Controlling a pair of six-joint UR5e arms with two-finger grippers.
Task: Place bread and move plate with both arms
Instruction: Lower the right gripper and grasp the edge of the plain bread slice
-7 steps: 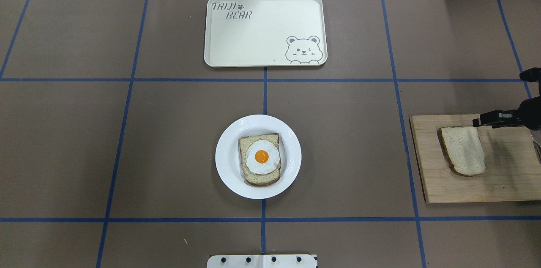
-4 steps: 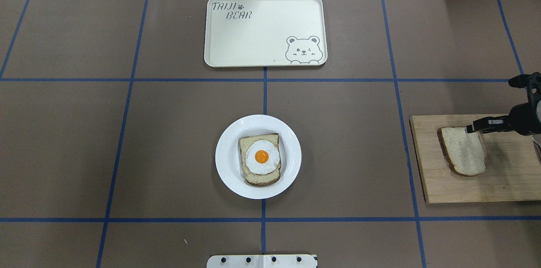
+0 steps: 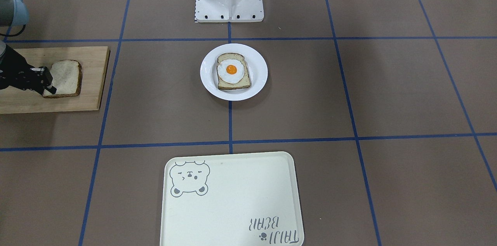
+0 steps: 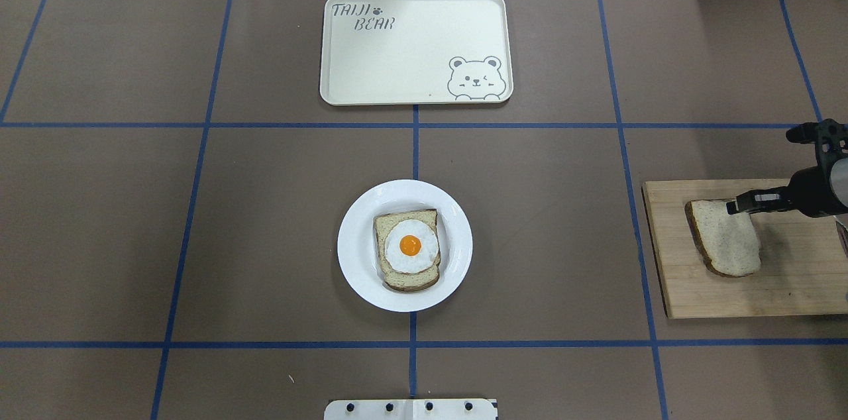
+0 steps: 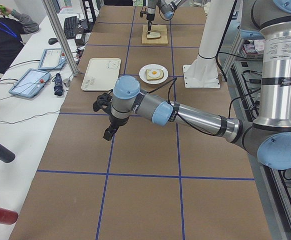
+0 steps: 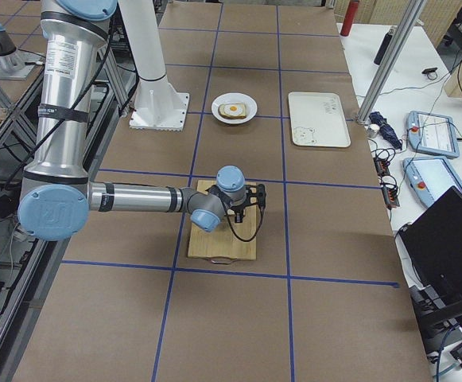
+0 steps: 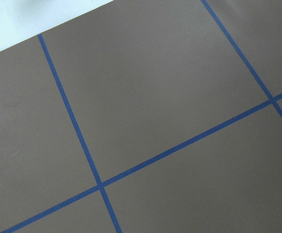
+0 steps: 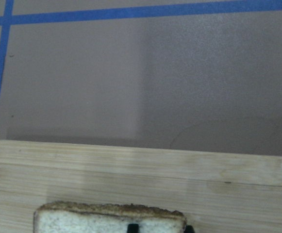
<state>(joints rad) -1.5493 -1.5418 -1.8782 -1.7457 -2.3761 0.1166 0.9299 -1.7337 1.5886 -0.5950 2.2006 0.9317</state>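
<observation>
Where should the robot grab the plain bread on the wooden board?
Grip the bread by its straight crust edge nearest the right pincer, coming down from above: it lies flat on the cutting board, so a level approach would likely hit wood.

R arm [image 6: 135, 197]: upper link upright off shoulder, forearm stretched out low & approx level, blue caps at jts. Wrist bent so R gripper [image 4: 734, 206] points nearly straight down at the board. Slim black fingers; in R wrist view only two dark fingertips [image 8: 132, 227] peek in at bottom edge, set apart w/ a gap betw them.

L arm [image 5: 185, 112]: elbow low by the base, forearm reaching out long & nearly level, wrist jts stacked at far end. L gripper [image 5: 108, 134] hangs down off wrist, slightly tilted, held up off the surface. Too small there to judge fingers apart or together.
</observation>
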